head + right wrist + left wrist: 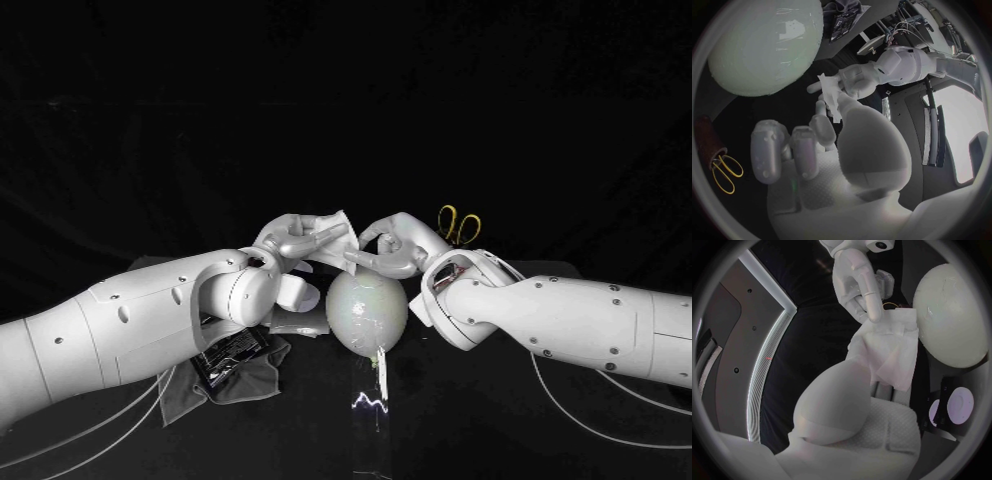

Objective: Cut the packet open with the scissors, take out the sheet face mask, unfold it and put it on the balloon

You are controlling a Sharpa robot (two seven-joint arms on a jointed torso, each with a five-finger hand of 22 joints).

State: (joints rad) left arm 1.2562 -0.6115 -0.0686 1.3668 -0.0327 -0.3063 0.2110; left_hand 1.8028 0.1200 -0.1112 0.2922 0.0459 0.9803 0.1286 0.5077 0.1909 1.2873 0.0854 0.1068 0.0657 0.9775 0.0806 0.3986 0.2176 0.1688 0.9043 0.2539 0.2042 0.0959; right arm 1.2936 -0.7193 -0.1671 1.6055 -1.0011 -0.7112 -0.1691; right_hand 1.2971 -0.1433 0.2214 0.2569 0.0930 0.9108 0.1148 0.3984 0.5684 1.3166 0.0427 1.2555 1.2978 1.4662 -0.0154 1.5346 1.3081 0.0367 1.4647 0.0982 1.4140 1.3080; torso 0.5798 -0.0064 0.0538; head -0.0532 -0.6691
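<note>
At the balloon's (365,308) twelve o'clock, the left robot hand (294,238) pinches the white mask and the right robot hand (392,241) has its fingers at the mask's edge (336,236), apparently to spread it open before draping it.

**Black table with a balloon at its middle**

The black table (462,420) carries a pale balloon (365,305) at its middle. Yellow-handled scissors (459,225) lie at one o'clock from it. At eight o'clock a grey cloth (185,395) lies spread, a dark packet (231,360) on top.
</note>
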